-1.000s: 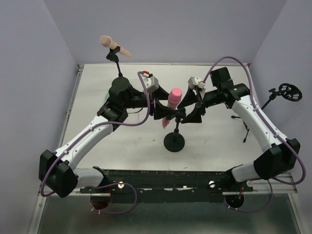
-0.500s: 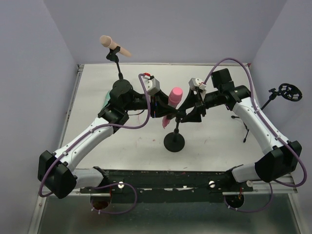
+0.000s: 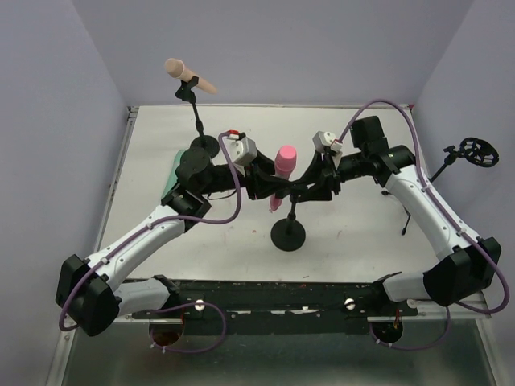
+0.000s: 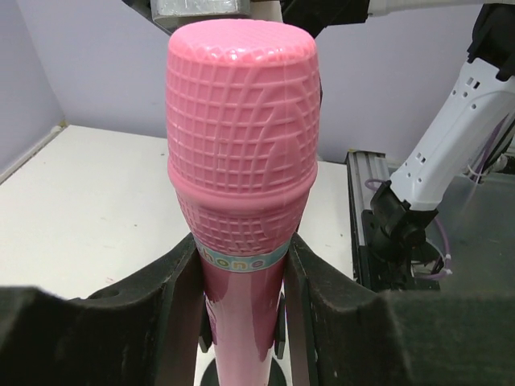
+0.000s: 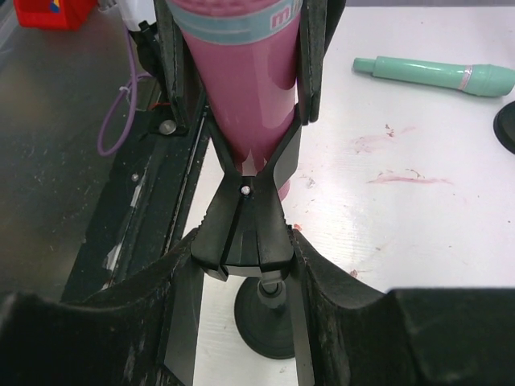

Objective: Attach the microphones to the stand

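Pink microphone (image 3: 286, 161) stood near upright at the frame's centre, its handle tip seated in the clip (image 5: 245, 217) of the stand (image 3: 287, 235). My left end effector (image 4: 241, 265) pinched the handle just below the head. My right end effector (image 5: 241, 253) clamped the clip directly underneath.

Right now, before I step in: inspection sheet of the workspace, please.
Surface: white table, reddish smears.
Job's things: peach microphone clipped on the back-left stand; pink microphone upright in the centre stand's clip; mint microphone lying on the table; right stand holding a round black spoked device.
Clutter: nothing seen.
Claws: left claw shut on the pink microphone's handle; right claw shut on the clip below it.
Cables: purple cable looping off each arm; no snag visible.
Surroundings: lilac walls; metal rail at the near edge.
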Available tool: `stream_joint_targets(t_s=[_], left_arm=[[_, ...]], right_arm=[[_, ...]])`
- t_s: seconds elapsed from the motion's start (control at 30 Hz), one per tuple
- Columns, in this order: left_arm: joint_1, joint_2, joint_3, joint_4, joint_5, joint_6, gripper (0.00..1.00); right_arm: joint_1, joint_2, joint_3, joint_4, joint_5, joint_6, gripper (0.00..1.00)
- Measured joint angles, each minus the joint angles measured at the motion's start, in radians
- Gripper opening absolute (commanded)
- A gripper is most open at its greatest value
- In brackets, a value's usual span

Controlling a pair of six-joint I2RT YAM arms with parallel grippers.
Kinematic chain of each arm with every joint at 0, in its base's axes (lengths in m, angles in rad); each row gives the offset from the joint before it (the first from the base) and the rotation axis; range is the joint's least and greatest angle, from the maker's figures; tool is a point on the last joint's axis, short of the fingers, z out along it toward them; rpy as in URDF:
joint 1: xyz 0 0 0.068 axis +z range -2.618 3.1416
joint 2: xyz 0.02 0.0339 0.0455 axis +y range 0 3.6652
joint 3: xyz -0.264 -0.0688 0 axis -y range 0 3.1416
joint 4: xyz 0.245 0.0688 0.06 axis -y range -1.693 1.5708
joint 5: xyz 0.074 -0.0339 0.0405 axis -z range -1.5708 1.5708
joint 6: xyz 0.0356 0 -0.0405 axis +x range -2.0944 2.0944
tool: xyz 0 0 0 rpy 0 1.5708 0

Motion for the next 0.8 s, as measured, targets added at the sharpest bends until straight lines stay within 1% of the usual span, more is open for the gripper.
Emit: stream_joint_targets(t_s=[0.23, 0.53, 0.57, 0.7, 0.73, 0.8], left_arm=[[-0.028, -0.048, -0.119, 0.180, -0.089, -0.045, 0.00], [-0.050, -0.025, -0.127, 0.233, -0.123, -0.065, 0.00], [-0.051, -0.025, -0.127, 0.234, -0.125, -0.066, 0.00], [-0.054, -0.026, -0.145, 0.267, -0.136, -0.074, 0.00], [-0.055, -0.027, -0.148, 0.273, -0.139, -0.077, 0.00], [-0.055, -0.031, -0.160, 0.289, -0.144, -0.083, 0.00]], right_arm=[[0.000, -0.039, -0.061, 0.097, -0.016, 0.076, 0.08], [0.000, -0.039, -0.081, 0.139, -0.042, 0.110, 0.07], [0.000, -0.040, -0.083, 0.143, -0.043, 0.111, 0.10], [0.000, -0.047, -0.092, 0.156, -0.045, 0.121, 0.50], [0.000, -0.049, -0.094, 0.160, -0.045, 0.122, 0.61], [0.000, -0.051, -0.097, 0.162, -0.045, 0.129, 0.72]])
